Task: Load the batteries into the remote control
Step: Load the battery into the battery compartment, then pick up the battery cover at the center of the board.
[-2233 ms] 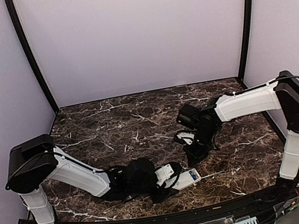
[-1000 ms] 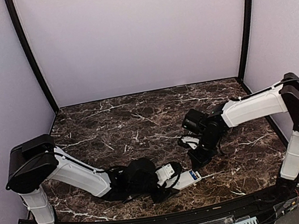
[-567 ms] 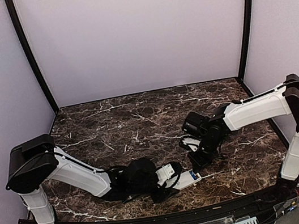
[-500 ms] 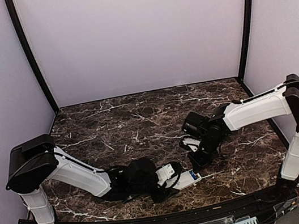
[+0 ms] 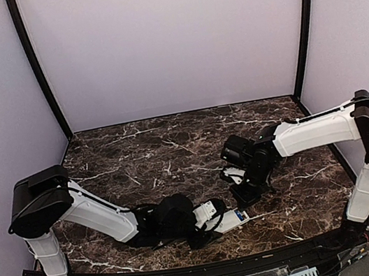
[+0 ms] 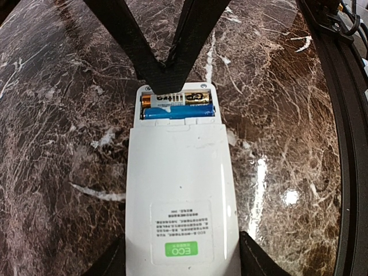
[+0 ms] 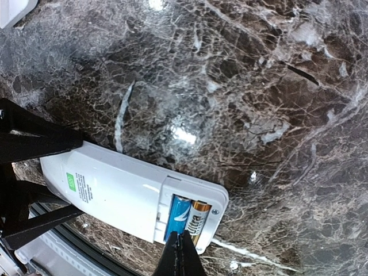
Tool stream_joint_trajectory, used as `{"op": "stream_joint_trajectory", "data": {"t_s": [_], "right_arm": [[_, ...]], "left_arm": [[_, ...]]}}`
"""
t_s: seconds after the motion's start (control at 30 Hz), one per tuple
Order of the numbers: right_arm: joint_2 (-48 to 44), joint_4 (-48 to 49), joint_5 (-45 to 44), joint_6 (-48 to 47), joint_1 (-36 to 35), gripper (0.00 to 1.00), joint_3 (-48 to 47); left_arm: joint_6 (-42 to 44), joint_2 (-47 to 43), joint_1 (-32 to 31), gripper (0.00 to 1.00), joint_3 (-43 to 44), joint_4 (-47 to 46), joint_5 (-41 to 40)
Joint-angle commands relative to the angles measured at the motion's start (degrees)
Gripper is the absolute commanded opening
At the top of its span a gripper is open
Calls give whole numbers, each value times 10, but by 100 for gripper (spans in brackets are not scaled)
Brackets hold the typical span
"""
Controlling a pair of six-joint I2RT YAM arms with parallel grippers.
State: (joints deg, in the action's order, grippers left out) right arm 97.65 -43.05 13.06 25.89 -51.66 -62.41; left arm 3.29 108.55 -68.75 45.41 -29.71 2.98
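The white remote control (image 6: 181, 190) lies back up on the marble table, also seen in the top view (image 5: 225, 219). My left gripper (image 6: 183, 261) is shut on its sides near the label end. Its battery compartment is open, and the two batteries (image 6: 178, 105) lie side by side in it, one blue and one black and gold; they also show in the right wrist view (image 7: 187, 217). My right gripper (image 7: 181, 248) is shut with nothing in it. Its tips sit at the batteries, over the far edge of the compartment (image 6: 167, 72). I cannot tell whether they touch.
The table's black front rim (image 6: 345, 115) runs close beside the remote. Dark marble extends behind both arms.
My right gripper has moved slightly at the remote's open end. The left gripper and the remote have stayed put.
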Motion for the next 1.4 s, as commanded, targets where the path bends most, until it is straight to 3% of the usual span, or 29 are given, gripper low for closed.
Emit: {"op": "stream_joint_trajectory", "data": {"t_s": [0.0, 0.37, 0.47, 0.5, 0.63, 0.9, 1.07, 1.13, 1.27, 1.37], "right_arm": [[26, 24, 7, 10, 1, 0, 21], [16, -4, -3, 6, 4, 0, 4], [0, -26, -6, 4, 4, 0, -25], [-6, -33, -9, 2, 5, 0, -38], [-23, -56, -20, -4, 13, 0, -80], [-16, -74, -49, -35, 34, 14, -156], [15, -10, 5, -75, 27, 20, -206], [27, 50, 45, -112, 13, 28, -208], [85, 90, 65, -218, -46, 40, -263], [144, 79, 70, -314, -84, 46, -312]], "left_arm": [[-2, 27, 5, 37, -4, 67, -14], [3, 24, 5, 43, 0, 77, -12], [6, 9, 5, 64, -1, 82, -21], [7, -6, 5, 77, -4, 81, -22], [18, -67, 5, 97, -6, 79, -44], [9, -218, 24, 99, 10, 90, -23], [-128, -337, 106, 99, 8, 157, -16], [-164, -378, 150, 99, 6, 198, -62], [-218, -421, 181, 99, 18, 317, -286], [-279, -416, 229, 99, 43, 437, -311]]}}
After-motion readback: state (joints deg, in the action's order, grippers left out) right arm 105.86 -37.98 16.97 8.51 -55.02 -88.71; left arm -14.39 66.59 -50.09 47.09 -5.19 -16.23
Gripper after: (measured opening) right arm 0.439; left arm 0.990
